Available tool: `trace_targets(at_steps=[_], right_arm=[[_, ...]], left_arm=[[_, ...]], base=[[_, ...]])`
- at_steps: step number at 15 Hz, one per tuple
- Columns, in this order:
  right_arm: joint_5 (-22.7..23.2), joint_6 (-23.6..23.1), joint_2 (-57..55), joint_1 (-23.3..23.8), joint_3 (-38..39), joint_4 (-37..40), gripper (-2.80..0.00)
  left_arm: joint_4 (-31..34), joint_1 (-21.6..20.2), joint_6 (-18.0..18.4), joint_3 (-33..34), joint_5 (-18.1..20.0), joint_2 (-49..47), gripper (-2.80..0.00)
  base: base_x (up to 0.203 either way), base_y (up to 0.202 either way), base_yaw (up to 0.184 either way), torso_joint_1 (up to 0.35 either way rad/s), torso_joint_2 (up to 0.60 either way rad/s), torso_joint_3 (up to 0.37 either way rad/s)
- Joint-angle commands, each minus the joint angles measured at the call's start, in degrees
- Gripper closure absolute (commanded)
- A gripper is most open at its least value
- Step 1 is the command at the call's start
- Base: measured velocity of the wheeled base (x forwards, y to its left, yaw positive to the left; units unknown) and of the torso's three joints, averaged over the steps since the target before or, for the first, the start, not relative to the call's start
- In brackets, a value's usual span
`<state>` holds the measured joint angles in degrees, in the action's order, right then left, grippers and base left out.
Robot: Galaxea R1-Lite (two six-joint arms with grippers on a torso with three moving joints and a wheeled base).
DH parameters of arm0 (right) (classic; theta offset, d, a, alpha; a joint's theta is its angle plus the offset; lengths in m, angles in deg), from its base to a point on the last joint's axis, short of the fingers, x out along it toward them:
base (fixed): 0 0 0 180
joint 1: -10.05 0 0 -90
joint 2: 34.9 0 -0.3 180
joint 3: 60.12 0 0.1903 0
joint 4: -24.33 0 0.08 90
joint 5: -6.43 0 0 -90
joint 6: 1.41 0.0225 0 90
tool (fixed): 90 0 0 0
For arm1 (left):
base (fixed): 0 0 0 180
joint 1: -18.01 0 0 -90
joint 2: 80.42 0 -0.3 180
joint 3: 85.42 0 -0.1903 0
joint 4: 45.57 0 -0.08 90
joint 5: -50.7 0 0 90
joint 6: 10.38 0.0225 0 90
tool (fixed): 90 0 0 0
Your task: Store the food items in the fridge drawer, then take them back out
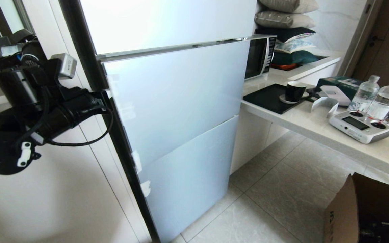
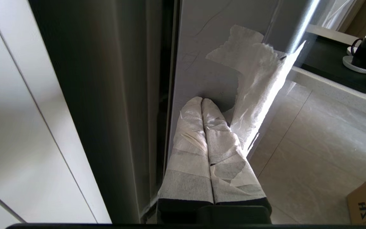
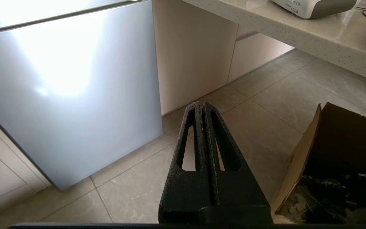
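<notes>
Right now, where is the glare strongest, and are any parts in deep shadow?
Right wrist view: a broad white glare washes the fridge door. Left wrist view: a bright streak runs down the door edge, while the gap beside it is dark. Head view: door evenly lit.

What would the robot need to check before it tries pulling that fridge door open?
1. Left gripper at the door's edge: ok, tips against the middle door beside the side gap.
2. Left fingers shut: ok, pressed together, holding nothing.
3. Tips hooked behind the door: cannot tell.
4. Door open: not ok, all fridge doors are closed.
5. Right gripper out of the way: ok, shut, empty, hanging low over the floor.
6. Food and drawer in sight: not ok, none visible.
</notes>
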<state>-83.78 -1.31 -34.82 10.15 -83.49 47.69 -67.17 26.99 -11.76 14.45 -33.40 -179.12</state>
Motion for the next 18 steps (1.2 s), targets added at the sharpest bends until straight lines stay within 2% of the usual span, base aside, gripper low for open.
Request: trace_targets(at_steps=[1,4,9,16,18], right_arm=[[0.0,0.0,0.0,0.0,0.0,0.0,0.0],[0.0,0.0,0.0,0.0,0.0,0.0,0.0],[0.0,0.0,0.0,0.0,0.0,0.0,0.0],[0.0,0.0,0.0,0.0,0.0,0.0,0.0],[0.0,0.0,0.0,0.0,0.0,0.0,0.0]], left_arm=[[-0.8,0.2,0.0,0.7,0.1,0.7,0.0],[-2.7,1.9,0.3,4.3,0.2,3.1,0.0],[-2.9,6.9,1.7,8.7,0.0,8.7,0.0],[-2.9,16.0,1.5,16.9,0.2,15.8,0.0],[-2.8,16.8,1.6,20.5,0.2,18.6,0.0]], base=[[0.0,0.0,0.0,0.0,0.0,0.0],[0.0,0.0,0.0,0.0,0.0,0.0],[0.0,0.0,0.0,0.0,0.0,0.0],[0.0,0.0,0.0,0.0,0.0,0.0],[0.0,0.0,0.0,0.0,0.0,0.0]])
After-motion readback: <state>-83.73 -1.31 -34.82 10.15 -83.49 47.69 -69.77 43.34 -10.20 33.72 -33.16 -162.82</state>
